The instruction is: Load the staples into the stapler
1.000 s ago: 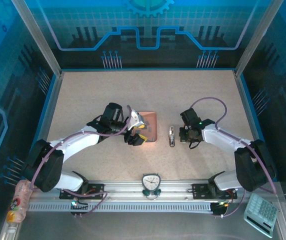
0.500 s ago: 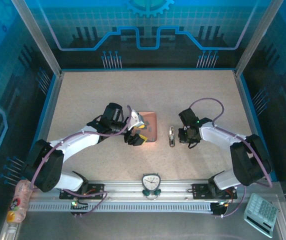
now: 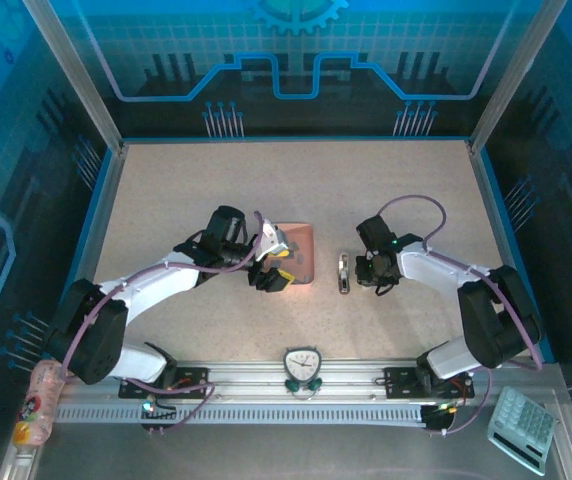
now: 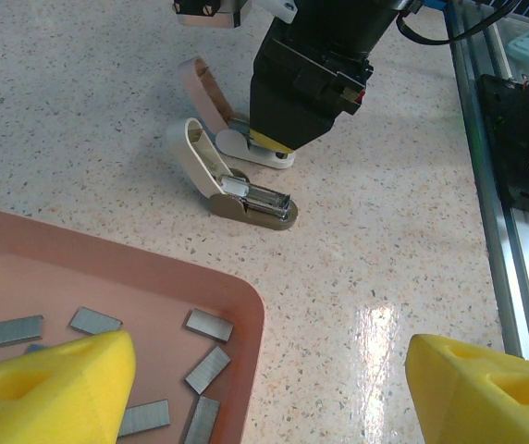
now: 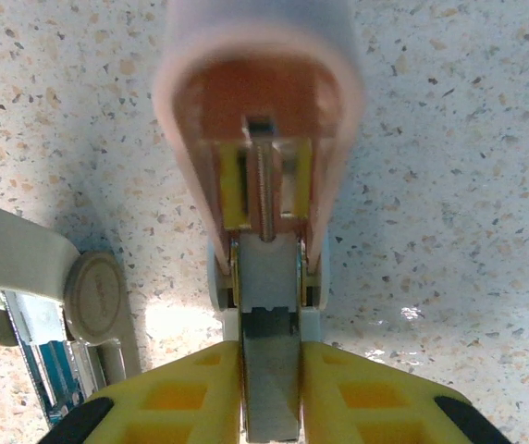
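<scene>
1. R hand (image 5: 271, 400) is clenched on the pink stapler (image 5: 255, 111). Its yellow pads press both sides of the grey metal rail, w/ the lid swung up & back. Prob. held this way to pin the base to the counter (image 5: 449, 139) and keep the channel facing up for loading
2. L hand (image 4: 269, 384) is released, pads wide apart w/ nothing between them, over a corner of the pink tray (image 4: 153, 277). Reads as a pre-pick pose, so the next move would be pinching one strip
3. The staples (image 4: 208, 325) are several small grey strips lying flat & scattered in the tray, none in either hand. The rail interior is too blurred in the R wrist view to say if anything is loaded, but prob. not
4. Beige stapler (image 4: 246, 194) lies open on the counter just beside the pink one, at its 9 o'clock in the R wrist view, w/ no hand on it
5. Top view gives the layout. The tray sits at 9 o'clock of the stapler pair, R hand at their 3 o'clock, L hand over the tray's 7 o'clock corner. The strips show there as small grey patches
6. L wrist view adds the strips close up, plus both staplers at 12 o'clock of the tray corner
7. R wrist view adds pad-to-rail contact close up, which the top view is too coarse for
</scene>
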`<state>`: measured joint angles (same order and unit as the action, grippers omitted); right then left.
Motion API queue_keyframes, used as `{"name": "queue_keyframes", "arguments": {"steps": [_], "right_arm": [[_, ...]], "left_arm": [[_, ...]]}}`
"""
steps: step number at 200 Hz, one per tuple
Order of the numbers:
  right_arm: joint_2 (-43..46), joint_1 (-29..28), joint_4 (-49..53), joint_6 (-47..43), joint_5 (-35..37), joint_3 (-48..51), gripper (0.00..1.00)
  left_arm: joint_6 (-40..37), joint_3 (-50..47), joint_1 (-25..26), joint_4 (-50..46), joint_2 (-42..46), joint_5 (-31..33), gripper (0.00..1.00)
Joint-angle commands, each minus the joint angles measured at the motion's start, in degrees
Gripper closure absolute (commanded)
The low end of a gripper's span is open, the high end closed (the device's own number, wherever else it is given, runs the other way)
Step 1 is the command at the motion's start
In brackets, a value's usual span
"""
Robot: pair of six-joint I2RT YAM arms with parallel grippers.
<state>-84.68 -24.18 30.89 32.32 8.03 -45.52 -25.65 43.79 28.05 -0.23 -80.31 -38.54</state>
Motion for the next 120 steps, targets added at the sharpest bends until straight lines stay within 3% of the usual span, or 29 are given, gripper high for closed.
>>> {"name": "queue_keyframes", "arguments": {"steps": [1, 53, 120], "right_arm": [[-0.4, 0.7, 1.4, -0.4, -0.7, -1.8, 0.76], [0.2, 0.7, 1.6, -0.5, -0.2, -2.1, 0.71], [-0.5, 0.7, 1.5, -0.7, 0.0, -2.3, 0.73]], "left_arm": [[-1.4, 1.8, 0.6, -1.4, -0.7, -0.3, 0.22], [-1.5, 1.8, 0.5, -1.4, -0.7, -0.2, 0.22], [-1.6, 1.8, 0.5, -1.6, -0.7, -0.1, 0.22]]}}
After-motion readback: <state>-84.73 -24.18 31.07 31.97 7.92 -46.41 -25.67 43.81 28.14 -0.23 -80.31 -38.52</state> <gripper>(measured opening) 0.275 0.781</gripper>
